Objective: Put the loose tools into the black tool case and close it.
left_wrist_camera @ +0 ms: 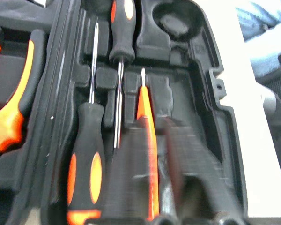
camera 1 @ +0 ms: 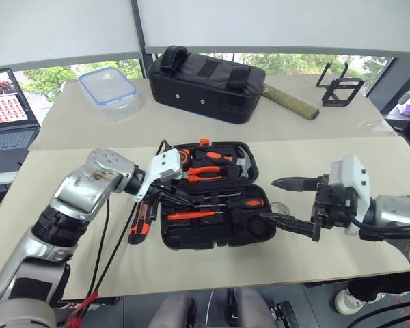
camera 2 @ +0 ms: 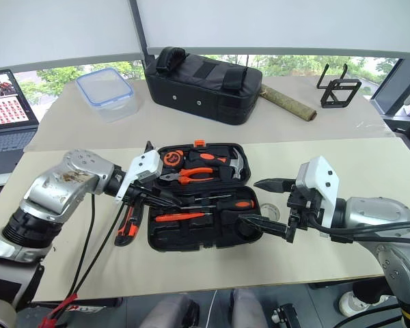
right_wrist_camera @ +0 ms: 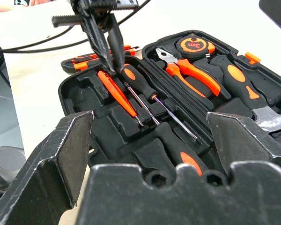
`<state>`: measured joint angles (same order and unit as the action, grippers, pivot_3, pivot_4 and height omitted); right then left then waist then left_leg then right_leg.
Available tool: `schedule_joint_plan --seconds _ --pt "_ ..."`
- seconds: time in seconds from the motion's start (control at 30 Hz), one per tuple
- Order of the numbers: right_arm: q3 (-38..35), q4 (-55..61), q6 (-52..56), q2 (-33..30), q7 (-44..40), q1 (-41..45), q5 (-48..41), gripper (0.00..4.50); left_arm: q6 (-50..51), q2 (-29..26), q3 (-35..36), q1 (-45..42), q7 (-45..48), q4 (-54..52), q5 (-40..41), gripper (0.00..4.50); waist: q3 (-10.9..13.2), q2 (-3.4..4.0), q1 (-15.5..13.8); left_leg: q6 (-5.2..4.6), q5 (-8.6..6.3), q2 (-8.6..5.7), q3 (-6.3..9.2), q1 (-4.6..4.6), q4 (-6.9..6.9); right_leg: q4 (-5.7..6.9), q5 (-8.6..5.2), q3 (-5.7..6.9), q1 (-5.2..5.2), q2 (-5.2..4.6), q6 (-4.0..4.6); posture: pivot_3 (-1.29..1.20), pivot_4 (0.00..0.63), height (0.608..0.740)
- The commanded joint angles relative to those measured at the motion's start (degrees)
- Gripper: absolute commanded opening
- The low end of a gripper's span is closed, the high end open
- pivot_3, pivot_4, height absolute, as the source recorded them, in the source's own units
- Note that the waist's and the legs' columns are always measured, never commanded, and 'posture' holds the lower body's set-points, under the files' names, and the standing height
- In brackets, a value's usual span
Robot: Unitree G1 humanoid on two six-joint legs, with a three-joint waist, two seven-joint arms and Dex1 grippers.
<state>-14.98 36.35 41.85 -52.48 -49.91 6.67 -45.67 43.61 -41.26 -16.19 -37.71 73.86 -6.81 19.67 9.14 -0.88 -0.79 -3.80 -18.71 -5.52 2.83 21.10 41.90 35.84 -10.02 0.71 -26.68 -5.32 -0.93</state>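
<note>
Two pincers differ: left pincer (right_wrist_camera: 107, 70) pinched shut above the orange screwdriver (right_wrist_camera: 117, 96), right pincer (camera 1: 281, 202) gaping, empty

The robot's silver left arm (camera 1: 75, 198) reaches in from the left, its wrist bent so the left gripper (right_wrist_camera: 107, 49) of two black fingers points rightward and down, fingers pressed together. The silver right arm (camera 1: 396, 212) comes in from the right, nearly level, its white-cased right gripper (camera 1: 280, 201) pointing leftward with its two black fingers spread wide.
</note>
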Motion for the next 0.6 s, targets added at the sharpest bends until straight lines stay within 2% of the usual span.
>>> schedule_joint_plan --seconds 0.03,0.23,0.4,0.5,0.6 --pt "-1.08 0.31 -0.77 -0.24 0.07 1.02 -0.60 4.50 -2.12 1.95 3.04 2.47 -2.92 0.51 1.35 0.05 0.00 0.00 0.00 0.00 0.00 0.00 0.01 0.01 0.00 -0.02 0.00 0.01 0.00 0.00 0.00 0.00 0.150 0.714" --pt "-0.89 0.38 -0.38 -0.32 0.20 0.55 -0.68 4.50 -2.60 4.61 4.04 9.48 -5.54 -0.36 2.79 0.05 0.00 0.00 -0.03 0.00 0.00 0.00 0.00 -0.01 0.00 0.00 0.00 -0.01 0.01 -0.01 0.00 0.00 0.150 0.714" --pt "-0.41 0.09 0.00 -0.19 0.48 0.95 -0.89 4.50 -9.49 3.77 1.05 14.75 -7.44 0.80 -2.50 0.05 -0.01 0.02 0.00 0.00 0.00 0.01 0.01 -0.02 -0.01 -0.01 0.00 -0.01 0.01 -0.02 0.00 0.00 0.150 0.714" --pt "-0.36 -0.04 0.12 -0.26 0.57 0.98 -1.14 4.50 -12.35 3.69 0.70 15.76 -8.85 2.56 -4.47 0.05 -0.04 0.06 -0.05 0.00 -0.01 0.01 0.02 -0.34 -0.08 -0.11 0.00 -0.02 0.34 -0.04 0.00 0.00 0.150 0.714" --pt "-0.42 -0.09 0.24 -0.42 0.52 0.92 -1.42 4.50 -11.30 4.73 2.95 15.27 -9.10 2.13 -1.68 0.05 -0.05 0.08 -0.03 -0.11 -0.09 0.03 0.01 -0.58 -0.18 -0.16 -0.01 -0.05 0.55 -0.04 -0.01 0.00 0.150 0.714"
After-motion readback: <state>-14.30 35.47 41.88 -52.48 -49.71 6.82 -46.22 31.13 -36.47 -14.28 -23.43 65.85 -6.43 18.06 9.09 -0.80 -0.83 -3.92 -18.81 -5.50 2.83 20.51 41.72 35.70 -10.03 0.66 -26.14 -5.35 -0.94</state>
